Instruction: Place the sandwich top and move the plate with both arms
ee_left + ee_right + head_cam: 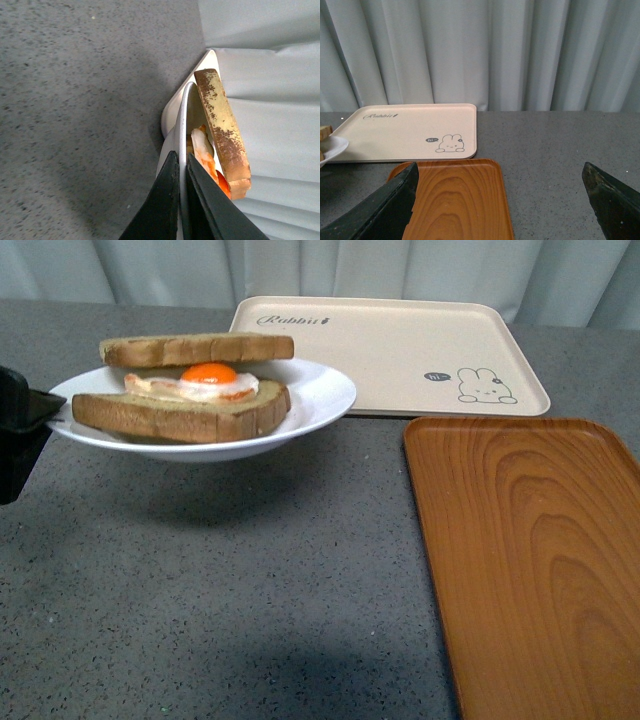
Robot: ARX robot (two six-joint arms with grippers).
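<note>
Grey speckled desk [220, 580] lies nearest, and the plate [320, 390] is seen raised above it, its rim clamped by the left tool [181, 172]. The sandwich top [195, 348] is already set over the egg. The right tool [500, 200] is held apart, gripping nothing; the plate's placement is judged outstanding.

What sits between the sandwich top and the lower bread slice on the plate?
A fried egg lies between the sandwich top and the lower slice on the plate, clearest in the front view.
</note>
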